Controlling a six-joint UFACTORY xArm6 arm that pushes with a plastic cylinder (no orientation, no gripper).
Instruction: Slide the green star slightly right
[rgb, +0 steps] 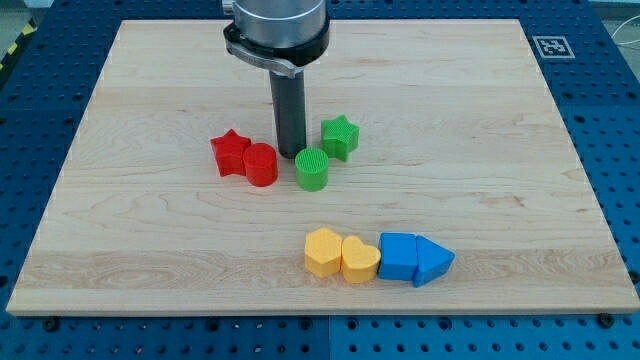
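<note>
The green star (340, 136) lies near the middle of the wooden board (150, 230). My tip (291, 154) is just to the star's left, with a small gap between them. A green cylinder (312, 169) sits just below and right of the tip, close to the star's lower left. A red cylinder (261, 165) and a red star (230, 152) lie touching each other to the tip's left.
Near the view's bottom, a row of touching blocks: a yellow hexagon (323, 251), a yellow heart (359, 260), a blue cube (398, 256) and a blue triangle (432, 261). A tag marker (552, 46) is at the board's top right corner.
</note>
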